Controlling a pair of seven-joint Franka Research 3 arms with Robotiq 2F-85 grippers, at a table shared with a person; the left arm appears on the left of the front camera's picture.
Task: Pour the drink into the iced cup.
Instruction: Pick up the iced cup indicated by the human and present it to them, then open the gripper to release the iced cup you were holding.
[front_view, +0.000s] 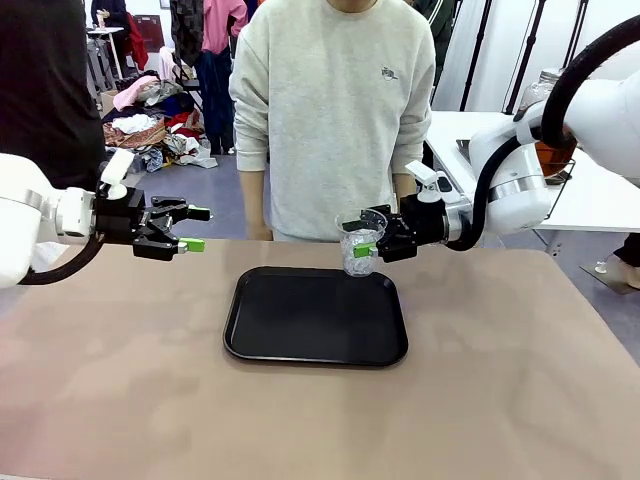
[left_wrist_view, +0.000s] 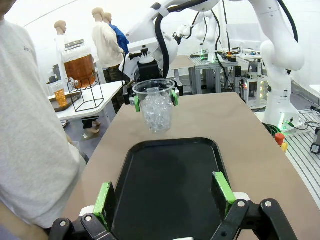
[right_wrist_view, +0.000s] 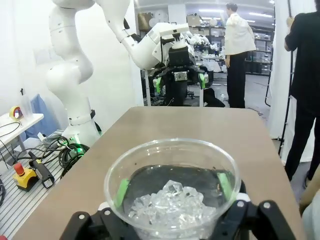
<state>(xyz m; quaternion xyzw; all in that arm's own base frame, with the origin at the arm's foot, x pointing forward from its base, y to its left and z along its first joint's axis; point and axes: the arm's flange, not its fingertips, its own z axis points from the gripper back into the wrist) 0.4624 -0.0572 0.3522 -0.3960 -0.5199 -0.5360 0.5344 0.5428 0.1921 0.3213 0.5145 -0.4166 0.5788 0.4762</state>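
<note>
Midair, pinching a clear cup (front_view: 360, 243) of ice between the right gripper (front_view: 366, 238) pads just under the rim, above the far edge of a black tray (front_view: 316, 317); likely thin and springy plastic, so calling for a light squeeze high on the wall. Meanwhile hovering over the left of the table (front_view: 120, 380), left gripper (front_view: 192, 229) spread wide and holding nothing. Beyond, waiting on a side table, jar (left_wrist_view: 80, 65) of amber drink (left_wrist_view: 81, 71), probably heavy, glassy and slick, best taken low with support.
</note>
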